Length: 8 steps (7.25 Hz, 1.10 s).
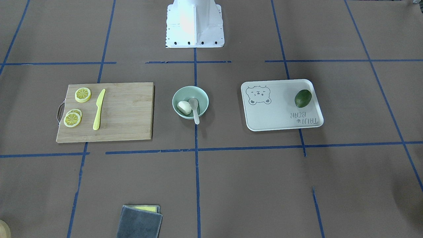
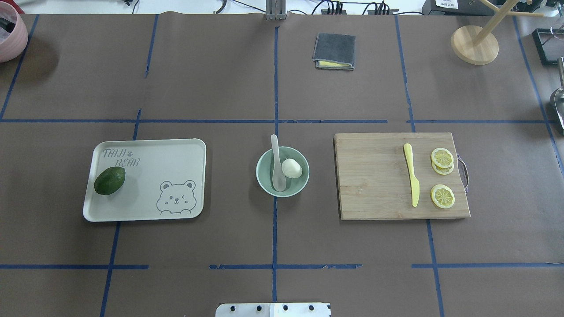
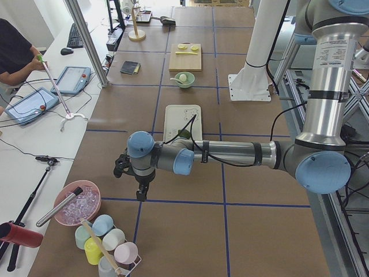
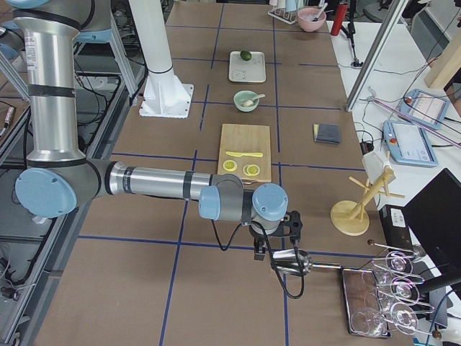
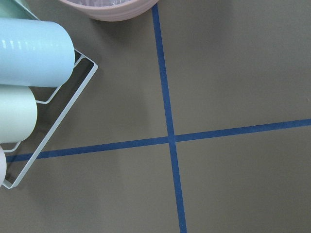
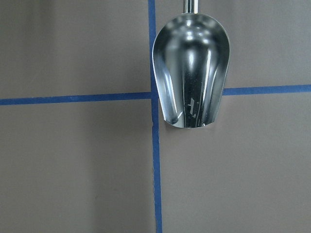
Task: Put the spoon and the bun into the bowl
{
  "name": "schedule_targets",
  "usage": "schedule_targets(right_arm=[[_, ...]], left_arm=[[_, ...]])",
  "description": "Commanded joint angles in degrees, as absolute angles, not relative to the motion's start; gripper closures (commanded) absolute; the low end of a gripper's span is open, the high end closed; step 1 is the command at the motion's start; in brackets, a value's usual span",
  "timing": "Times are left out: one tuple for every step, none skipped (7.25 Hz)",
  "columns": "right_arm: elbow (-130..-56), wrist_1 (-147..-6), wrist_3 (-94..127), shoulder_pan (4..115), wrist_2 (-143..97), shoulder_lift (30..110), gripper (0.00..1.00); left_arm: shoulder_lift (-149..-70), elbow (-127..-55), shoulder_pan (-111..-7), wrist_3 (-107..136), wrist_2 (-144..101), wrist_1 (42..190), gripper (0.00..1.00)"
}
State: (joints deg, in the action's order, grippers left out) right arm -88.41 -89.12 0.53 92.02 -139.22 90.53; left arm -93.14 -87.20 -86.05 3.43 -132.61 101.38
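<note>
The pale mint-green bowl stands at the table's middle, also in the overhead view. The white bun lies inside it. The translucent spoon lies with its scoop in the bowl and its handle over the rim. Neither gripper is near the bowl. My left gripper hangs over the table's far left end, and my right gripper over the far right end. Both show only in the side views, and both are wide open.
A wooden cutting board holds a yellow knife and lemon slices. A white bear-print tray holds an avocado. A grey cloth lies farther out. A metal scoop lies below the right wrist, cups in a rack below the left.
</note>
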Motion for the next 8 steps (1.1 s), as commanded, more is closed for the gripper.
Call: schedule_targets(right_arm=[[-88.42,-89.12,0.53,92.02,-139.22,90.35,0.00],[-88.42,-89.12,0.53,92.02,-139.22,90.35,0.00],[-88.68,-89.21,0.53,92.02,-139.22,90.35,0.00],[-88.77,-89.12,0.53,92.02,-139.22,90.44,0.00],[-88.77,-89.12,0.53,92.02,-139.22,90.35,0.00],[-88.77,-89.12,0.53,92.02,-139.22,90.35,0.00],[-88.77,-89.12,0.53,92.02,-139.22,90.35,0.00],[-88.86,-89.12,0.53,92.02,-139.22,90.35,0.00]], left_arm=[[-93.08,-87.19,-86.04,3.43,-132.54,101.43,0.00],[-93.08,-87.10,-86.04,3.43,-132.63,101.43,0.00],[-92.99,-87.01,-86.04,3.43,-132.54,101.51,0.00],[-92.81,-87.10,-86.04,3.43,-132.80,101.51,0.00],[-92.81,-87.19,-86.04,3.43,-132.89,101.51,0.00],[-92.73,-87.19,-86.04,3.43,-132.89,101.51,0.00],[-92.55,-87.27,-86.13,3.43,-133.06,101.60,0.00],[-92.46,-87.36,-86.22,3.43,-133.07,101.51,0.00]])
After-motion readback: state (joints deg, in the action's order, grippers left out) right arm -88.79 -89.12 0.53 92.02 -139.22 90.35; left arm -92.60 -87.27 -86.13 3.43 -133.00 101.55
